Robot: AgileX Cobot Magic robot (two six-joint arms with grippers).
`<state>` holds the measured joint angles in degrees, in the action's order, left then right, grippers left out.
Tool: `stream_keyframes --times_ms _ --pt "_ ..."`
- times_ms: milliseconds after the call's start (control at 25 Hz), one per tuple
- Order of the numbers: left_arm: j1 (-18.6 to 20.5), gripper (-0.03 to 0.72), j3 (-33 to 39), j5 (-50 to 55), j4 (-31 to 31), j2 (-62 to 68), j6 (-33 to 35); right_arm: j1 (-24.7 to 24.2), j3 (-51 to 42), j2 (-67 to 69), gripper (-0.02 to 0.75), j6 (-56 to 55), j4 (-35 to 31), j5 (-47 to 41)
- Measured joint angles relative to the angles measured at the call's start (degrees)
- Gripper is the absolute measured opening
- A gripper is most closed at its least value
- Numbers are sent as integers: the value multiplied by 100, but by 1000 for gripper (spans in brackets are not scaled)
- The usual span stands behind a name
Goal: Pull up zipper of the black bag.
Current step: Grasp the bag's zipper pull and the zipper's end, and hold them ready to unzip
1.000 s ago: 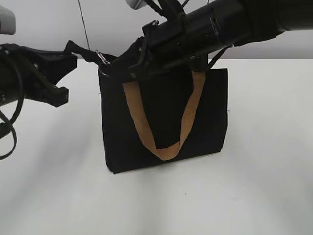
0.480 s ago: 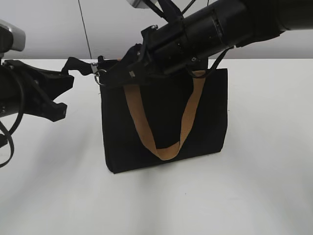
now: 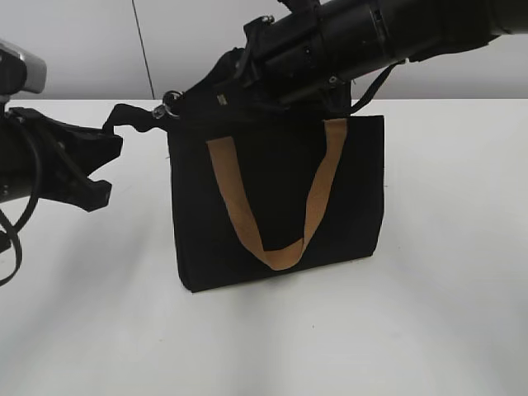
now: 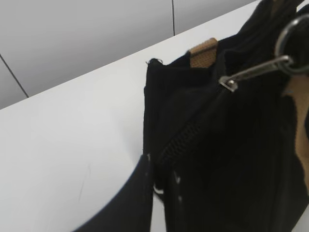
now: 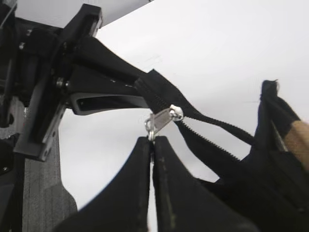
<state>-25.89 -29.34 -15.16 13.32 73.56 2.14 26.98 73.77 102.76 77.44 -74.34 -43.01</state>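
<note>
The black bag (image 3: 276,177) stands upright mid-table with a tan loop handle (image 3: 318,190) hanging down its front. The zipper (image 3: 171,101), a silver pull with a ring, sits at the bag's top left corner. My right gripper (image 3: 186,102) reaches in from the upper right and is shut on the pull, seen clearly in the right wrist view (image 5: 152,140) with the zipper (image 5: 162,120) just above the fingertips. My left gripper (image 3: 112,137) is shut on the black zip tail that sticks out left of the bag. In the left wrist view the gripper (image 4: 157,191) pinches black fabric, and the zipper (image 4: 253,73) shows at upper right.
The bag stands on a white table (image 3: 445,313) before a pale wall. The right arm (image 3: 388,33) crosses above the bag's top edge. The left gripper body (image 5: 53,92) fills the left of the right wrist view.
The right gripper has carried the zipper pull slightly up at the bag's left corner. The left gripper has drawn the zip tail slightly down.
</note>
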Motion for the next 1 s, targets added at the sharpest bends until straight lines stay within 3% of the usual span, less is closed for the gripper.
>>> stream_keyframes --times_ms 200,600,1000 --pt "0 20 0 61 0 0 0 0 0 0 -1 -32 144 317" --pt "0 20 0 437 0 0 0 -32 0 0 -1 -628 1086 583" --pt "0 20 0 590 0 0 0 -715 0 0 -1 -949 1152 424"
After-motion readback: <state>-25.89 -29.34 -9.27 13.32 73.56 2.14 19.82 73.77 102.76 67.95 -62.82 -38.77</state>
